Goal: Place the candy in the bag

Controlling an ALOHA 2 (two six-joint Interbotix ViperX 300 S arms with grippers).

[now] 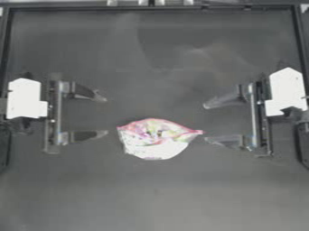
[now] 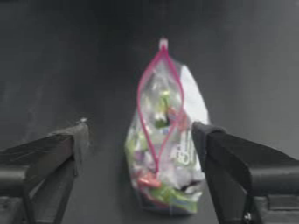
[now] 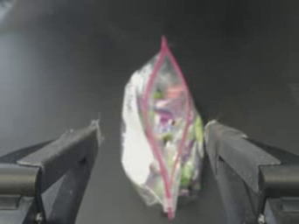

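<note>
Bag: lies on the dark surface just toward 6 o'clock from centre, mouth spread, colourful sweets inside.
Left gripper: at 9 o'clock, released, jaws wide, clear of the bag.
Right gripper: at 3 o'clock, released, jaws wide, just beside the bag.

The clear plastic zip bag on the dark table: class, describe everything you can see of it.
The clear plastic zip bag lies on the dark table, midway between the open left gripper and open right gripper; neither touches it. A pink-red strip rims its mouth, which gapes open in a pointed oval. Green, yellow and pink sweets show through the film, and it looks crumpled and bulging. No separate red-wrapped candy is visible.
</note>
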